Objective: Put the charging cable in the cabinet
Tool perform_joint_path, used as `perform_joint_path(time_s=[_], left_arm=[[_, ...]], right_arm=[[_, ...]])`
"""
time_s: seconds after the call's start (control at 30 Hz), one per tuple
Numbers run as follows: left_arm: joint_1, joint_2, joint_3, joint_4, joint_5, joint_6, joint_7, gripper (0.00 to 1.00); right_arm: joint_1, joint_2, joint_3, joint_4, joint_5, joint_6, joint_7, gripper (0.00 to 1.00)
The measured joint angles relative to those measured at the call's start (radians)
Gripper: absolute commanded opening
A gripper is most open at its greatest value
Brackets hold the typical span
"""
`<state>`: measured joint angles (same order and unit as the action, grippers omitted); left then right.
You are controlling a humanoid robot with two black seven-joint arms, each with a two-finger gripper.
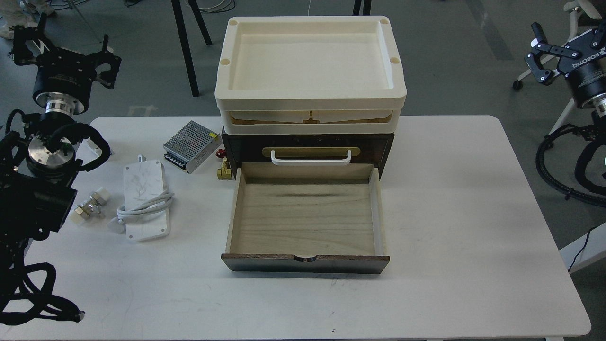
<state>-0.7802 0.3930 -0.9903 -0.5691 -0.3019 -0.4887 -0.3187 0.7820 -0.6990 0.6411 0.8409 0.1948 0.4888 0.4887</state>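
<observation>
Nearest the cam: table [473,237], white w/ rounded corners, and on it the pulled-out drawer [305,222] of the cabinet [307,144], pale wood inside, dark front edge toward the viewer, nothing in it. Charging cable [144,199] lies flat on the table just left of the drawer, apart from it: marbled white slab, thick white cord wrapped across its middle, plug end at its lower-left side. Cabinet body is dark brown, behind the drawer, w/ a white handle [311,157] on a brass plate. Cream trays [310,71] stacked on top of it, upper one bare. Silver perforated power-supply box [191,146] sits behind the slab, near the cabinet's left side; small brass fitting [224,170] w/ a red bit between that box and the cabinet. Two small metal fittings [90,203] left of the slab, close to the left arm. Left gripper [66,54] is raised at far left, off the table, holding nothing; fingers look spread but dark, can't tell how far. Right gripper [544,54] is up at far right, well clear of the table, fingers parted, holding nothing.
</observation>
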Motion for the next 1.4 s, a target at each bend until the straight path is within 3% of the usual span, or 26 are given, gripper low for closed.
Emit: perform_joint_path(time_s=[0.1, 0.27, 0.5, 0.63, 0.73, 0.83, 1.03, 1.23, 1.4], left_arm=[[0.004, 0.037, -0.015, -0.148, 0.0, 0.0, -0.062, 1.0], [0.01, 0.172, 0.004, -0.419, 0.095, 0.0, -0.075, 1.0], [0.09, 0.417, 0.014, -0.685, 0.743, 0.0, -0.082, 1.0], [0.164, 0.519, 0.014, -0.813, 1.168, -0.001, -0.116, 1.0], [0.21, 0.543, 0.014, -0.843, 1.482, 0.0, -0.155, 1.0], [0.238, 0.549, 0.036, -0.847, 1.796, 0.0, -0.168, 1.0], [0.258, 0.556, 0.252, -0.79, 2.412, 0.027, -0.17, 0.99], [0.264, 0.55, 0.335, -0.751, 2.483, 0.07, -0.171, 0.99], [0.275, 0.502, 0.348, -0.634, 2.484, 0.092, -0.17, 0.99]], right_arm=[[-0.001, -0.003, 0.0, 0.001, 0.0, 0.0, 0.0, 1.0], [-0.004, -0.007, 0.0, 0.001, -0.001, 0.0, 0.0, 1.0], [-0.016, -0.009, 0.0, 0.0, -0.003, 0.0, 0.0, 1.0], [-0.023, -0.01, 0.0, 0.0, -0.003, 0.0, 0.0, 1.0], [-0.028, -0.01, 0.0, 0.0, -0.003, 0.0, 0.0, 1.0], [-0.031, -0.01, 0.0, 0.001, -0.003, 0.0, 0.0, 1.0], [-0.035, -0.01, 0.002, 0.0, -0.002, 0.0, 0.0, 1.0], [-0.044, -0.01, 0.002, 0.0, -0.002, 0.0, 0.0, 1.0], [-0.048, -0.01, 0.002, 0.0, -0.002, 0.0, 0.0, 1.0]])
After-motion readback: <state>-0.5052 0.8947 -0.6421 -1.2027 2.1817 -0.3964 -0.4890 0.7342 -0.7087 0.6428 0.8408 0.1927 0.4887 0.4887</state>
